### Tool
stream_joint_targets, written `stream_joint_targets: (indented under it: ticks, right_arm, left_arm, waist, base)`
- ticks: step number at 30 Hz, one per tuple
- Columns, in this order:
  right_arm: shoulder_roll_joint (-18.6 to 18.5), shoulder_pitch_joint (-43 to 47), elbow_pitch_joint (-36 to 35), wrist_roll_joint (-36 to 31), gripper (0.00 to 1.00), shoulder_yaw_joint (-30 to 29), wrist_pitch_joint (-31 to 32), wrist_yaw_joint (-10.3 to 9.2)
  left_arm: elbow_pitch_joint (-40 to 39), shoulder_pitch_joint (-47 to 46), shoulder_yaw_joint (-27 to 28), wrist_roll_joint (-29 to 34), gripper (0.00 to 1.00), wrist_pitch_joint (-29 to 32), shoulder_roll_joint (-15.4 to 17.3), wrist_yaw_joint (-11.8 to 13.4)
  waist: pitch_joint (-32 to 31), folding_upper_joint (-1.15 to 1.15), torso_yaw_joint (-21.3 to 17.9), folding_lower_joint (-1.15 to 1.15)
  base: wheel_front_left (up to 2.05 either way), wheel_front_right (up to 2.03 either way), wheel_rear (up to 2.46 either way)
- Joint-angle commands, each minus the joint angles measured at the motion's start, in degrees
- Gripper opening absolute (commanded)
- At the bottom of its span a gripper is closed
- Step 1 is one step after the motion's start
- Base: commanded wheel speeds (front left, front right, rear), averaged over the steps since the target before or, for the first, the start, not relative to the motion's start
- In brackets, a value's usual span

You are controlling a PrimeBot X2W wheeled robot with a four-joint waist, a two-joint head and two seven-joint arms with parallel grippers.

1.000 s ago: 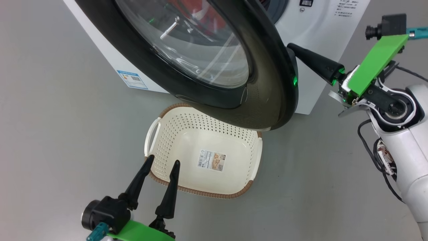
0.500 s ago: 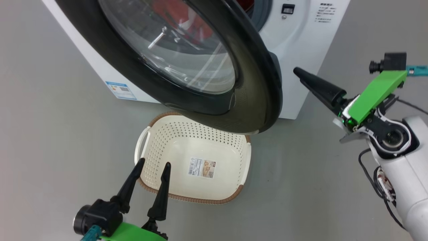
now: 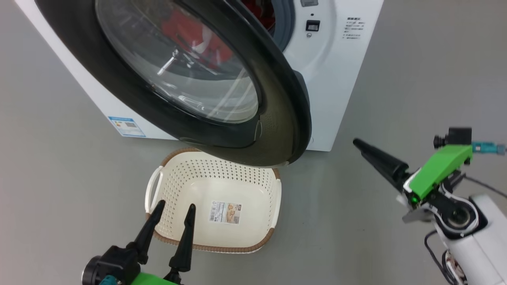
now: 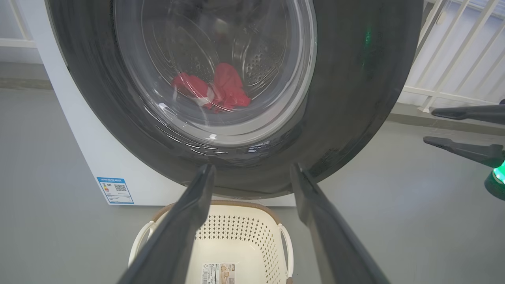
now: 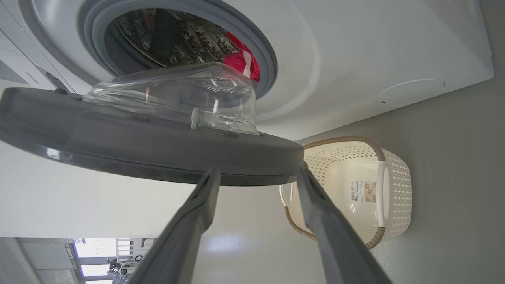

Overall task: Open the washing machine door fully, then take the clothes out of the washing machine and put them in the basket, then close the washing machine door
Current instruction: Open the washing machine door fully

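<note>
Grey floor (image 3: 59, 166); washing machine (image 3: 336, 79) at 12, door (image 3: 277, 118) part-open over empty basket (image 3: 222, 174) at 6. Door likely stiff, heavy: push its 3 o'clock side. Inside drum (image 5: 173, 39), clothes (image 4: 221, 88) look soft, light: pinch a fold. Both wide, empty: left tool (image 3: 176, 204), right tool (image 5: 257, 170).

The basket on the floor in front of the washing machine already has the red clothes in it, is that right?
No. The basket sits on the floor in front of the washing machine, but it holds no clothes. The red clothes lie inside the machine, seen through the glass of the door in the left wrist view.
</note>
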Motion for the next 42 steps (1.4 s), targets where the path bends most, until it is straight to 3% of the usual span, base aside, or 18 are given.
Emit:
stream_joint_targets:
  ticks: [1,15,27,38,42]
  right_arm:
    - [-0.17,1.51,-1.14,0.05,1.0,0.1,-0.68,0.45]
    - [-0.04,12.76,-4.01,-2.76,1.0,0.07,-8.69,0.45]
    - [-3.79,18.65,-3.53,-8.68,1.0,5.63,-18.2,0.45]
    - [-8.75,20.07,-4.34,-18.77,1.0,15.76,-35.62,0.45]
    - [-9.84,19.73,-2.88,-23.14,1.0,17.79,-38.34,0.45]
  left_arm:
    - [-1.07,-0.16,2.23,0.71,1.0,-0.69,0.72,-0.31]
    - [-0.99,1.63,3.87,1.32,1.0,-0.69,0.72,-0.32]
    - [-0.58,3.56,4.79,1.54,1.0,-0.69,0.72,-0.32]
    - [-0.1,4.42,5.11,1.81,1.0,-0.69,0.72,-0.32]
    - [0.12,4.51,5.05,1.77,1.0,-0.69,0.72,-0.32]
  waist:
    - [-0.53,0.0,-0.69,0.0]
    - [-2.13,0.0,-3.91,0.0]
    - [-3.8,0.0,-5.71,0.0]
    - [-4.37,0.0,-6.82,0.0]
    - [-4.53,0.0,-6.87,0.0]
  base:
    - [0.0,0.0,0.0]
    - [0.0,0.0,0.0]
    - [0.0,0.0,0.0]
    - [0.0,0.0,0.0]
    - [0.0,0.0,0.0]
